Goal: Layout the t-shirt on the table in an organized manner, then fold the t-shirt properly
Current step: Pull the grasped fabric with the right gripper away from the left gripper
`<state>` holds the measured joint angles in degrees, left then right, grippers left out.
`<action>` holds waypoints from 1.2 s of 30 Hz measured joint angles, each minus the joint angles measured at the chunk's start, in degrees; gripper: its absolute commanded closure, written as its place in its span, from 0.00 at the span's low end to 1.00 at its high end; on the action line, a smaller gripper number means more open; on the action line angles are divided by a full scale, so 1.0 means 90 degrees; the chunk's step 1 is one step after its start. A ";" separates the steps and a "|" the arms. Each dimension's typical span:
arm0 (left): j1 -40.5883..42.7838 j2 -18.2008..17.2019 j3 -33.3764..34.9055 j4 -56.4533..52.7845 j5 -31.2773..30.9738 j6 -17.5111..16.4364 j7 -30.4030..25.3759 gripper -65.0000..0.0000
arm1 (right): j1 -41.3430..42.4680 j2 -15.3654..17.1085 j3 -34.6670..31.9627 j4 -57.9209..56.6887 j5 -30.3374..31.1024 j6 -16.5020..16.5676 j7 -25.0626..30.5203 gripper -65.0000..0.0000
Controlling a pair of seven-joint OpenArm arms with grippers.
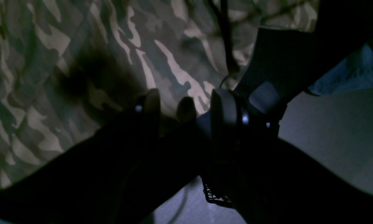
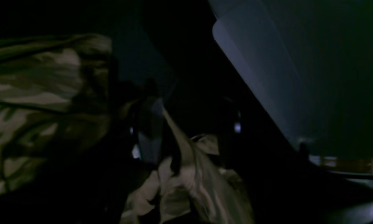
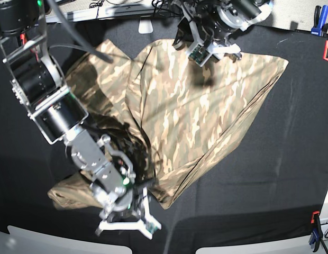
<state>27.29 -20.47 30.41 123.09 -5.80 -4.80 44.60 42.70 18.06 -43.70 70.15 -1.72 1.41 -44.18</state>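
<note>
Shirt (image 3: 196, 111) first: you have it spread loosely over the middle of the table (image 3: 291, 174) in the base view, rumpled rather than flat, with one broad panel reaching the upper right of the frame and a bunched end trailing off at the lower left.

Your right gripper (image 3: 133, 209) sits at the lower centre of that view, right over the shirt's lower edge. Its wrist view is dark, but you can see a fold of camouflage cloth (image 2: 186, 161) rising between the two fingers (image 2: 149, 130); whether they pinch it or stand loose around it, you cannot tell.

Your left gripper (image 3: 206, 45) is at the top centre of the base view, over the shirt's far edge. In its wrist view the fingers (image 1: 152, 102) stand apart with camouflage cloth (image 1: 80, 62) showing beyond the gap, and nothing is visibly caught between them.
</note>
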 measured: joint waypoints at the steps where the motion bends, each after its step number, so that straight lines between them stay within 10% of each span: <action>1: 0.0000 0.0000 0.0000 0.0000 0.0000 0.0002 0.0002 0.62 | -0.0002 0.0039 0.0092 0.0085 0.0146 0.0005 -0.0129 0.59; 13: 0.0000 0.0000 0.0000 0.0000 0.0002 0.0000 0.0044 0.62 | -0.0602 0.0250 0.2902 0.0498 0.3699 0.1982 -0.1353 0.59; 21: 0.0000 0.0000 0.0000 0.0000 0.0000 0.0005 0.0041 0.62 | -0.1571 0.0216 0.4787 0.0469 0.2900 0.2176 -0.0899 0.59; 36: 0.0000 0.0000 0.0000 0.0000 -0.0002 0.0000 0.0090 0.62 | -0.1892 -0.0515 0.4830 -0.1013 0.1974 0.2492 0.0517 0.59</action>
<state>27.29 -20.47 30.41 123.09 -5.82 -4.80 45.41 25.67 13.43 -0.23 61.04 16.05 23.83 -39.53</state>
